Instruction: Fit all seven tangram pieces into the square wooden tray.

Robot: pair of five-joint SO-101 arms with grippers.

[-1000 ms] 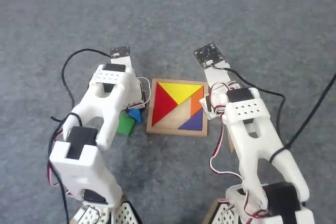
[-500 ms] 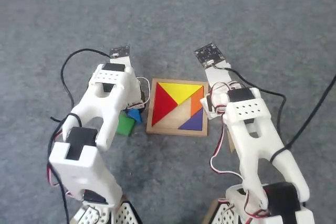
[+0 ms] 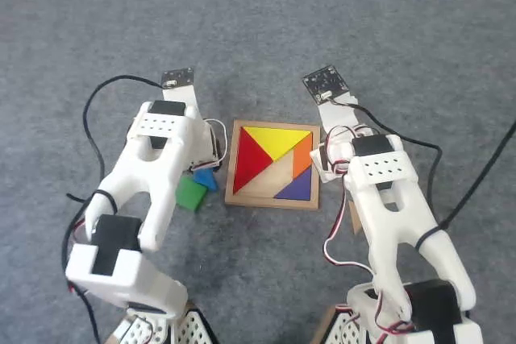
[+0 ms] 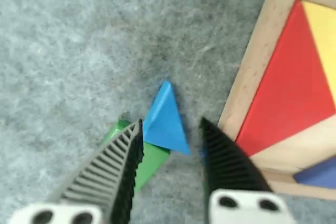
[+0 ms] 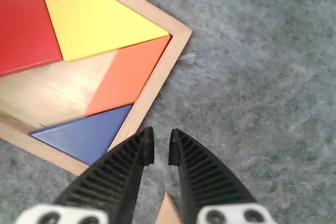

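The square wooden tray (image 3: 231,168) lies mid-table with a red triangle (image 3: 250,163), a yellow triangle (image 3: 276,141), an orange piece (image 3: 301,163) and a purple-blue triangle (image 3: 295,188) in it. On the mat just left of it lie a small blue triangle (image 3: 206,177) and a green square (image 3: 190,193). My left gripper (image 4: 171,128) hangs open over the blue triangle (image 4: 165,121), one finger on each side, with the green piece (image 4: 152,158) beneath the triangle's edge. My right gripper (image 5: 161,140) is shut and holds nothing, just off the tray's right rim (image 5: 157,80).
A tan piece's tip (image 5: 168,211) lies on the mat under my right gripper, and the same tan piece (image 3: 355,221) peeks out beside the right arm. Grey mat surrounds the tray. Cables trail from both arms.
The left arm has risen a little, uncovering more of the green square. The right arm has hardly moved.
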